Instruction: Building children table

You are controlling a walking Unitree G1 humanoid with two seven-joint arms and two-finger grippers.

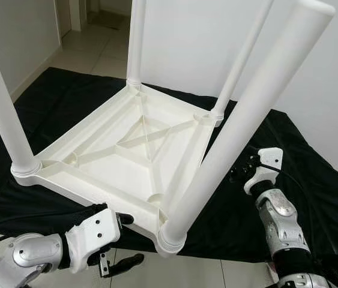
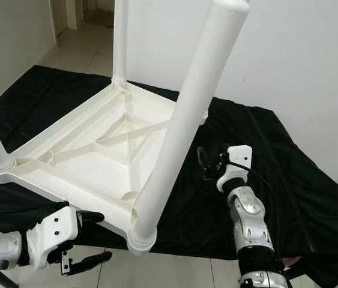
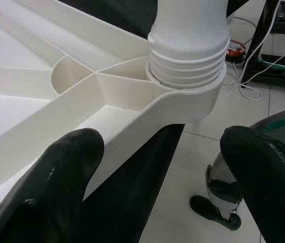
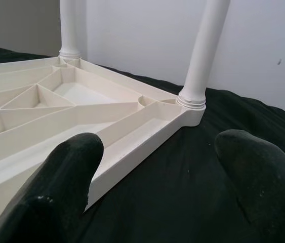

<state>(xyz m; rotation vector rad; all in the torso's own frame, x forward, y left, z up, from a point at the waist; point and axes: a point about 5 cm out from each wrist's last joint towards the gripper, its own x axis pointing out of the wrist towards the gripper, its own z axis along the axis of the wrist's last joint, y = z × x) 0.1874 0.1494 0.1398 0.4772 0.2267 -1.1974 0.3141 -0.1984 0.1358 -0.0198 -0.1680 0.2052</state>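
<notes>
White plastic children's table [image 1: 126, 156] lies upside down on a black cloth [image 1: 313, 192] spread over a raised work table, its ribbed underside facing up and four round legs standing in the corner sockets. The nearest leg [image 1: 241, 120] leans toward the camera, its threaded end seated in the front corner socket [image 3: 188, 93], which juts past the cloth's edge.

Left gripper [image 1: 123, 240] reaches in low from the left, forearm almost level, fingers spread apart — one finger [image 3: 56, 187] lies against the tabletop's rim just beside that corner, the other hangs over bare tile, gripping nothing.

Right gripper [image 2: 211, 162] is raised on an upright forearm to the right of the table, above the cloth, its fingers parted and empty, pointing toward the table's side edge and far-right leg [image 4: 203, 55].
</notes>
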